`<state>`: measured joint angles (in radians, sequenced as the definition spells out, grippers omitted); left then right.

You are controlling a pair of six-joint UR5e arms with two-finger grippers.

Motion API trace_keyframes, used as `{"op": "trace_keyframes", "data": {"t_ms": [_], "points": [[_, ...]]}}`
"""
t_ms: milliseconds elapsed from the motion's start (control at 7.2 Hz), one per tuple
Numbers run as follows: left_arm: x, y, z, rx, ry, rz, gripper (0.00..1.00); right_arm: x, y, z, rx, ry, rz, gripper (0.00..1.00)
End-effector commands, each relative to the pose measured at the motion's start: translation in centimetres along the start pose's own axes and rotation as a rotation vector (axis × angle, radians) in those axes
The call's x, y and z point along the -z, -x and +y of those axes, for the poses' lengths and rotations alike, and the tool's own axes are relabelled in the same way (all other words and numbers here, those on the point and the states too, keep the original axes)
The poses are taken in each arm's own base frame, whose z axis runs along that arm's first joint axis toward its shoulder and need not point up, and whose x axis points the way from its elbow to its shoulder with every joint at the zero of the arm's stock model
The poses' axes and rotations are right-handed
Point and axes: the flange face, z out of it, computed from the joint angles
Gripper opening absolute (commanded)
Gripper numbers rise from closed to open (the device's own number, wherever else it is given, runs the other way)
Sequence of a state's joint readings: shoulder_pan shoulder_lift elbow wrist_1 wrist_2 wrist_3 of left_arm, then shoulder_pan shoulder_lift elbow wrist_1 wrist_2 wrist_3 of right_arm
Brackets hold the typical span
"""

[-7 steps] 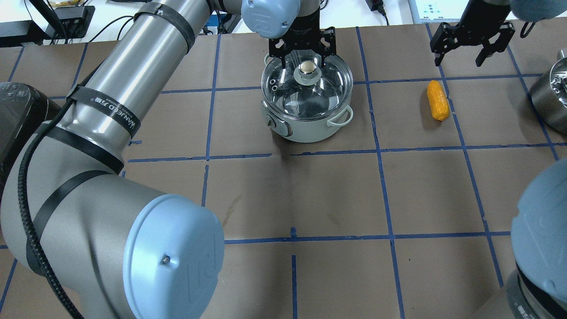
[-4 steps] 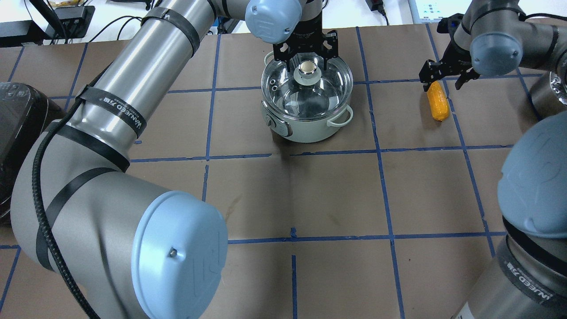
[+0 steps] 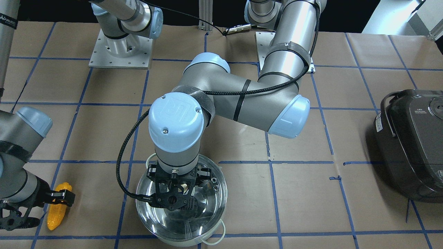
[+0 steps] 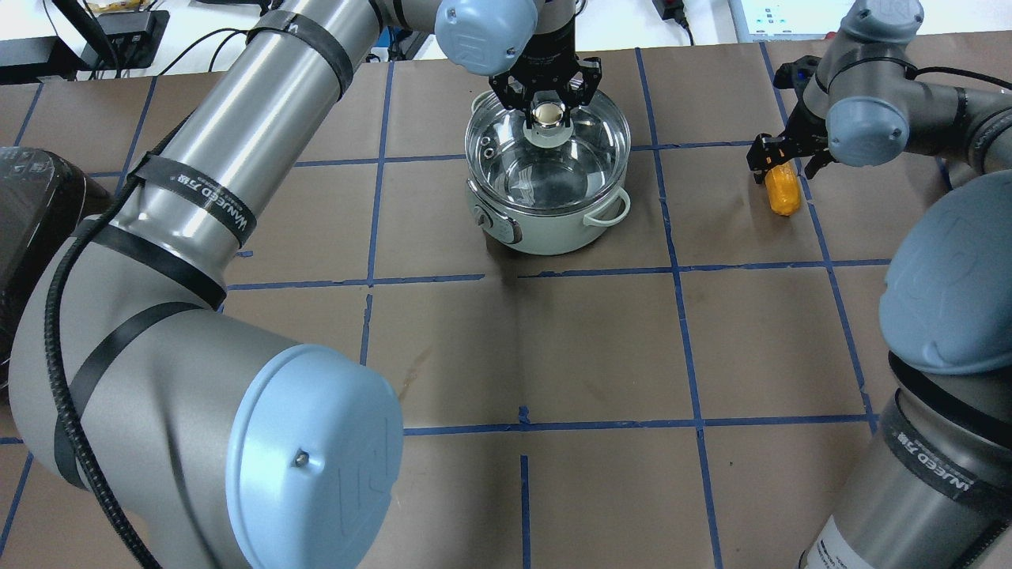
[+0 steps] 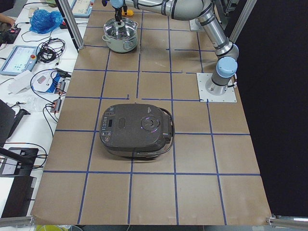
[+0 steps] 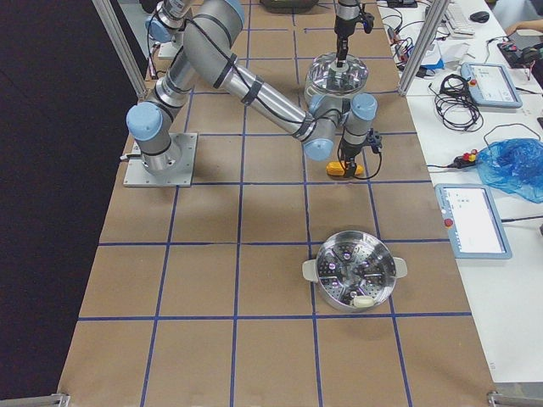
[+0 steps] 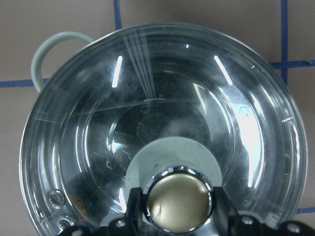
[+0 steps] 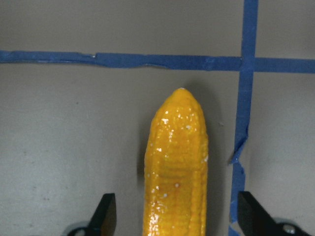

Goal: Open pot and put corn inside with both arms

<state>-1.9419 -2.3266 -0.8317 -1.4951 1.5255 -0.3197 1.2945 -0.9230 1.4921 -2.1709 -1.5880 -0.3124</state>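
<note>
POT JOB, BOTH ARMS AT WORK: We see the left tool (image 4: 551, 111) down over the pot (image 4: 553, 233). Its fingers (image 7: 135, 216) are drawn in narrow against both sides of the metal-capped knob (image 7: 178, 199) on the glass lid (image 7: 98, 123). As far as we can tell, the knob is pinched. The lid sits level on the rim, so the pot is not yet open.

The pot stands toward the far side of the bench (image 4: 553, 356), approx ctr. The corn (image 4: 783, 197) lies flat on the bench, well apart from the pot on the robot's right. The right tool (image 8: 177, 216) is spread wide astride the cob's thicker part. A gap shows btwn each finger and the corn, so nothing is gripped yet. A dark rice cooker (image 3: 412, 138) sits idle at the robot's left end of the bench.

Our read on handling:
- **Lid:** it is slick, breakable glass w/ some weight, and the knob is the only sound hold. It wants a straight, level lift and a soft set-down.
- **Corn:** it looks light, stiff and glossy. Being round and tapered, it is apt to roll or squirt out if pinched near the tip. We'd take it across the thick middle, where the tool now straddles it.
</note>
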Motion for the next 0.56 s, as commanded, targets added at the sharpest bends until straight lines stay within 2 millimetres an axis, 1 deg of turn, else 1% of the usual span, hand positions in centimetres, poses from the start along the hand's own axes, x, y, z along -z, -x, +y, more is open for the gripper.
{"op": "trace_keyframes", "data": {"t_ms": [0,139,278,417], "points": [[5.8,1.2,2.0,-0.006,-0.018,-0.007,0.03,-0.6,0.0,0.2,0.001,0.010,-0.004,0.44],[7.9,4.4,2.0,-0.048,-0.008,-0.031,0.03,-0.8,-0.1,0.4,0.000,0.021,-0.007,0.21],[9.2,10.5,-0.2,0.018,-0.019,-0.027,0.03,-0.6,-0.1,0.4,0.000,0.020,-0.005,0.13],[8.3,16.7,-1.8,-0.022,0.003,-0.016,0.02,1.0,-0.3,-0.1,-0.001,0.000,0.009,0.12]]}}
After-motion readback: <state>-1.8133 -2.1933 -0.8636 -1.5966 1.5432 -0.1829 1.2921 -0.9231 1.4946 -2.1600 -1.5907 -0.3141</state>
